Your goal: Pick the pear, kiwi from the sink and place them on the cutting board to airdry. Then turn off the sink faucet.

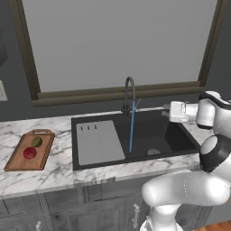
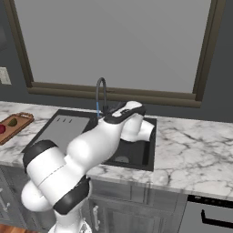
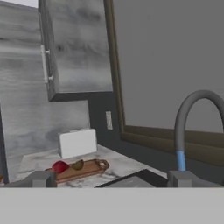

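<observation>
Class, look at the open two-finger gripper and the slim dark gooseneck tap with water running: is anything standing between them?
Nothing visible does. The open gripper faces the slim dark gooseneck faucet over the black sink; between them there is just the blue water stream. The red pear and green kiwi lie on the wooden cutting board.

left base: behind-left, looking down at sink (image 1: 135, 135) | right base: behind-right, same sink, faucet (image 2: 101, 93) | hand: low over sink, faces cutting board (image 3: 81, 169)

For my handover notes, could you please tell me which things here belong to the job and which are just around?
Job: pear, kiwi, cutting board, sink, sink faucet with water running.
Just around: white toaster, wall outlet, window, wall cabinet.
</observation>
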You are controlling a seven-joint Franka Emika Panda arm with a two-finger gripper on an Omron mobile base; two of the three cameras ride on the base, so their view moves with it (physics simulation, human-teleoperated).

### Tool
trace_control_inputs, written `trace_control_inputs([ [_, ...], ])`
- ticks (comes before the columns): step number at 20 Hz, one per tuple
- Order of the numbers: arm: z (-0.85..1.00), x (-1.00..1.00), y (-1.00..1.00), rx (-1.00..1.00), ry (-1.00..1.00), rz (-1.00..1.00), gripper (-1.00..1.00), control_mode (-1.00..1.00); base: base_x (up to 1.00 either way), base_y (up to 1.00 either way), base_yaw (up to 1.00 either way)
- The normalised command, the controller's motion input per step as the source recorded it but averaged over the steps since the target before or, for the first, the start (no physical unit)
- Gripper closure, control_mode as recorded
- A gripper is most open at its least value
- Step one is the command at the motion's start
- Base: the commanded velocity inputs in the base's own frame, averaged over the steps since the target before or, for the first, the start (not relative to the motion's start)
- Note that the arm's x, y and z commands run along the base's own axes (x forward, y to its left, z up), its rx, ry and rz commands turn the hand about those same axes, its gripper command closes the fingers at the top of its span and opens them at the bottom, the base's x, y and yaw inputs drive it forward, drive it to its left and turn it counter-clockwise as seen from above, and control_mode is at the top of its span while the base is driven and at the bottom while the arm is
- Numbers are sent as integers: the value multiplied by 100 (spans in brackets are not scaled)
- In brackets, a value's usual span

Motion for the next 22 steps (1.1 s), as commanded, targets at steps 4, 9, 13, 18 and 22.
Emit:
trace_control_inputs([
  [4, -14, 29, 0, 0, 0, 0, -100, -100, 0, 0, 0],
  [9, -12, 35, 0, 0, 0, 0, -100, -100, 0, 0, 0],
  [13, -9, 29, 0, 0, 0, 0, -100, -100, 0, 0, 0],
  [18, -10, 24, 0, 0, 0, 0, -100, -100, 0, 0, 0],
  [22, -10, 29, 0, 0, 0, 0, -100, -100, 0, 0, 0],
])
